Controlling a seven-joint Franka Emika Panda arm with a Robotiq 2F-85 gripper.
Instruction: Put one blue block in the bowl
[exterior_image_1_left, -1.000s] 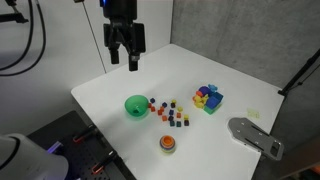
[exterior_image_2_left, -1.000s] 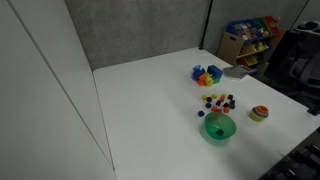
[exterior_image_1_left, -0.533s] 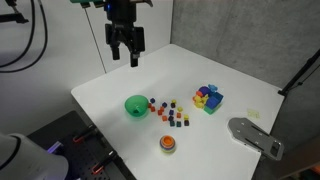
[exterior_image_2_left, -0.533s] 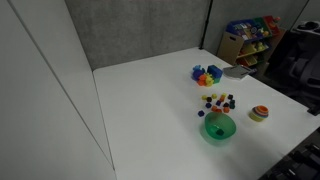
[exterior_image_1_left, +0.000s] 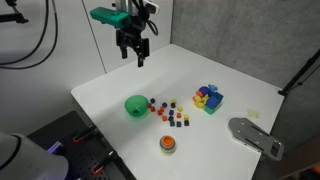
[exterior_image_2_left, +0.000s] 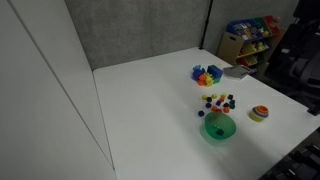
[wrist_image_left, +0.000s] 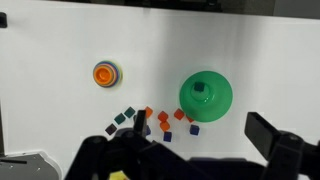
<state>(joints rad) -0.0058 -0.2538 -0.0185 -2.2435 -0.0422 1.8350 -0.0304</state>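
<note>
The bright-green bowl (exterior_image_1_left: 135, 105) stands on the white table, also in the other exterior view (exterior_image_2_left: 219, 127) and in the wrist view (wrist_image_left: 206, 95). A small dark square shows at its middle in the wrist view; it is a dark-green cube. Several tiny cubes lie right beside the bowl (exterior_image_1_left: 166, 111) (exterior_image_2_left: 218, 101). Among them are blue blocks (wrist_image_left: 194, 129) (wrist_image_left: 168, 136), with orange and dark-green ones. My gripper (exterior_image_1_left: 136, 55) (wrist_image_left: 200, 128) hangs high above the bowl's side of the table, open and empty, well apart from bowl and cubes.
A stack of colourful nesting cups with an orange one on top lies near the front edge. A cluster of larger colourful blocks (exterior_image_1_left: 208, 97) (exterior_image_2_left: 207, 74) sits further along. A grey metal plate (exterior_image_1_left: 255, 136) lies at the table corner. Toy shelves (exterior_image_2_left: 250, 38) stand beyond the table.
The gripper has shifted a little to the right and turned at the wrist, still high above the table. The bowl and cubes have not moved.
</note>
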